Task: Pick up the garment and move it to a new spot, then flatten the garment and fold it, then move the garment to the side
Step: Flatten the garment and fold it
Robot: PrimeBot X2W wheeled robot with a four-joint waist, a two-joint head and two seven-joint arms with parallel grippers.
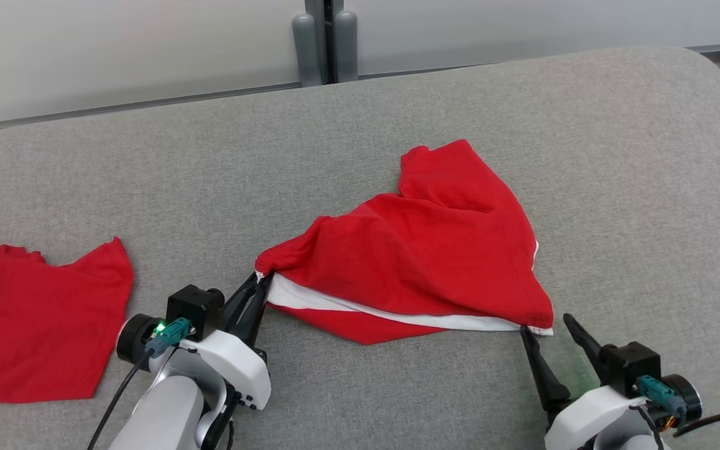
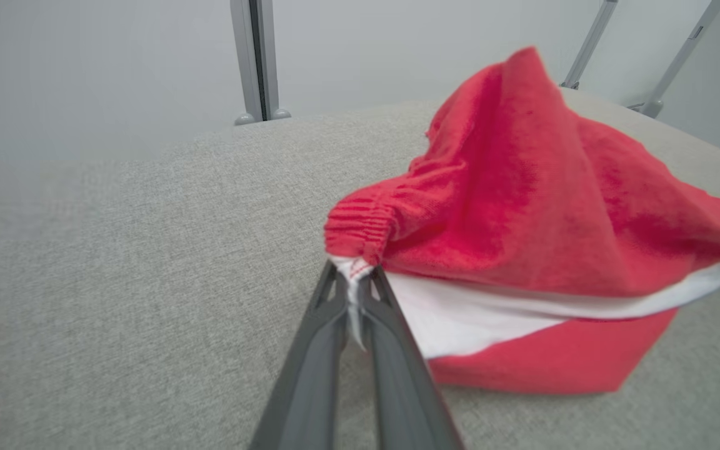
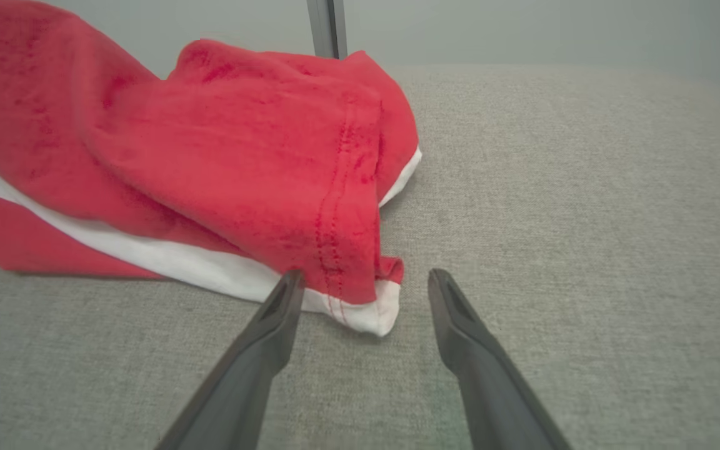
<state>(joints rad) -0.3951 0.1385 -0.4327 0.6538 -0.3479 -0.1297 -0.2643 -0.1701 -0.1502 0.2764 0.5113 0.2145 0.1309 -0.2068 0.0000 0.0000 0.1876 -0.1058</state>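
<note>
– On the grey upholstered surface (image 1: 397,100), at the centre of the head view, the red garment (image 1: 435,250) lies rumpled, with its white band (image 1: 397,315) showing along the near edge. Where are the claws?

– The left gripper (image 1: 259,289) is pinched shut on the garment's left corner. The left wrist view shows the gathered elastic edge squeezed between its fingers. The right gripper (image 1: 547,325) stands wide and low over the surface, with the right corner lying between its fingers, and it grips nothing.

– So which step is this?

– I judge it the grasp before the lift: one corner is taken, the other is not. Nothing is flattened or folded yet.

– And next?

– The right jaws should close on that white-edged corner, catching both layers rather than the top one alone. Then both arms would need to rise together, keeping the edge taut and steering away from the second red cloth (image 1: 35,319), which lies well apart on the left.
</note>
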